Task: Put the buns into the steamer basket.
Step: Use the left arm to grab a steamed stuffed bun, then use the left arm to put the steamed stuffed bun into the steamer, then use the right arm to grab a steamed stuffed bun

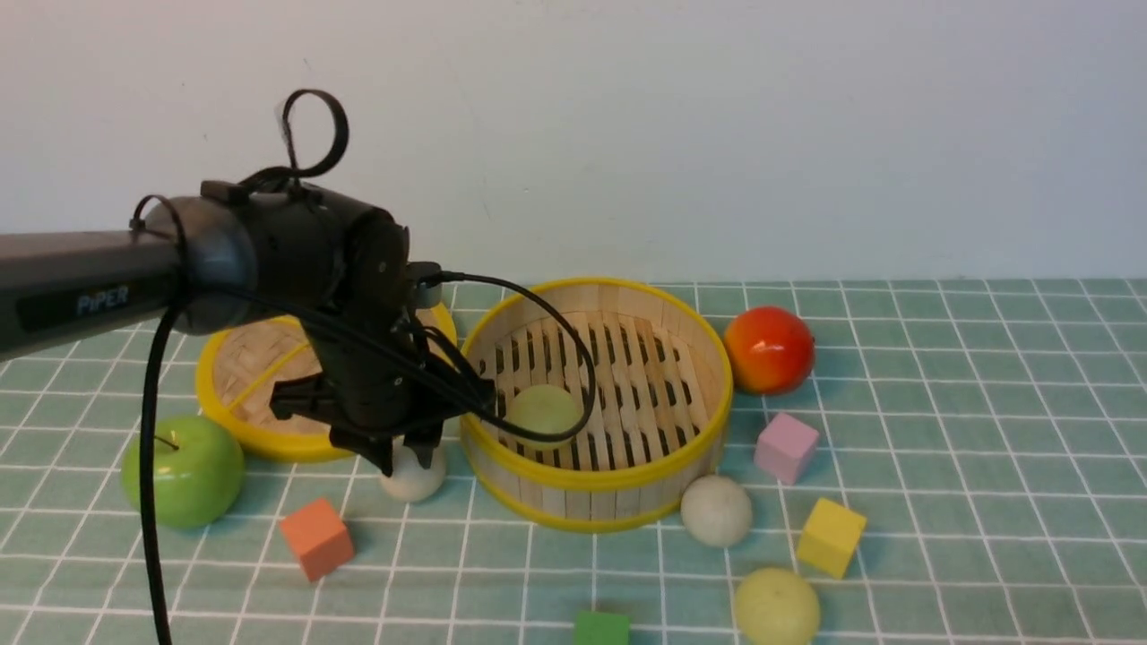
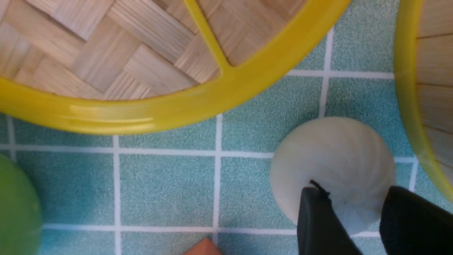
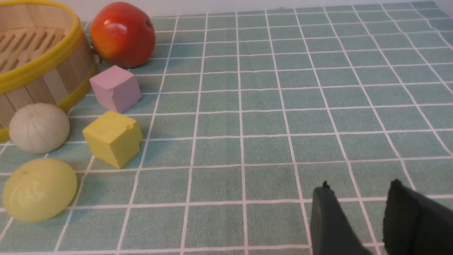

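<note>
green grid tablecloth (image 1: 941,403) covers the whole surface. left arm (image 1: 90,287) reaches in from the left, with the left gripper (image 1: 401,459) pointing down over an off-white bun (image 1: 417,479). that bun sits on the cloth in the gap between lid and basket. the fingers (image 2: 318,226) are parted with a gap and set over the bun's top, can't tell if they actually touch it. steamer basket (image 1: 591,479) stands upright mid-table with one pale green bun (image 1: 542,414) on its slat floor near the front-left wall. flat woven lid (image 1: 235,421) lies just left of the basket, behind the gripper. green apple (image 1: 182,468) is in front of the lid, red apple (image 1: 768,349) just right of the basket. second off-white bun (image 1: 715,510) is on the cloth just by the basket's front-right wall, and the yellow-green bun (image 1: 776,606) is nearer the camera, both outside the basket. pink cube (image 1: 786,447), yellow cube (image 1: 831,536), orange cube (image 1: 315,537) and green cube (image 1: 601,629) are scattered around. right gripper (image 3: 357,216) is over bare cloth, fingers apart, nothing between them.
</note>
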Tool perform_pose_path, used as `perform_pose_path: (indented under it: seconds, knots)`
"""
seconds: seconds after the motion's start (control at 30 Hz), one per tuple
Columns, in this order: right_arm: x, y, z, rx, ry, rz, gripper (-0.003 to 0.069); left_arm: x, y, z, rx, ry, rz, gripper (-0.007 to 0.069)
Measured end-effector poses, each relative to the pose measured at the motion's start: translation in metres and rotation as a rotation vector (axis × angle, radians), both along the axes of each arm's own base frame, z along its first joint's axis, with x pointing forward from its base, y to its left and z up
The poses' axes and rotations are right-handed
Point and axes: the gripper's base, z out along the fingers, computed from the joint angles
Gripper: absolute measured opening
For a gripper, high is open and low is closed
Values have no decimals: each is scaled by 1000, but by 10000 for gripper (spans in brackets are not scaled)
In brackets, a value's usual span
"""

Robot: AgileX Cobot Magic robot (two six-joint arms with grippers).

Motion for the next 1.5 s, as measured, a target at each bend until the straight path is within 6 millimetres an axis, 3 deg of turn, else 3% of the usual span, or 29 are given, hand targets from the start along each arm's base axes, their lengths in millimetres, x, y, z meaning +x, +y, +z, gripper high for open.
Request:
perform_pose_path:
  seconds: [0.4, 0.63, 0.77, 0.97, 1.0, 1.1, 1.23, 1.33, 1.37, 1.5]
  knots:
    - [0, 0, 0, -1, 0, 0, 240, 4, 0, -1, 12, -24, -12, 250]
    - [0, 0, 0, -1, 0, 0, 240, 7, -1, -14, 23, -3, -16, 250]
    - [0, 0, 0, -1, 0, 0, 240, 7, -1, -15, 33, -2, -46, 215]
    - [0, 0, 0, -1, 0, 0, 240, 6, -1, -14, 42, 13, -58, 102]
    - [0, 0, 0, -1, 0, 0, 240, 7, -1, -9, 48, 24, -58, 45]
    - [0, 0, 0, -1, 0, 0, 240, 12, -2, 4, 58, 33, -56, -6]
    - [0, 0, 0, -1, 0, 0, 240, 21, -4, 30, 67, 24, -48, -10]
    - [0, 0, 0, -1, 0, 0, 240, 31, -9, 66, 39, -37, -37, -10]
    - [0, 0, 0, -1, 0, 0, 240, 35, -14, 82, 7, -76, -38, -10]
    - [0, 0, 0, -1, 0, 0, 240, 37, -40, 107, -97, -185, -106, -10]
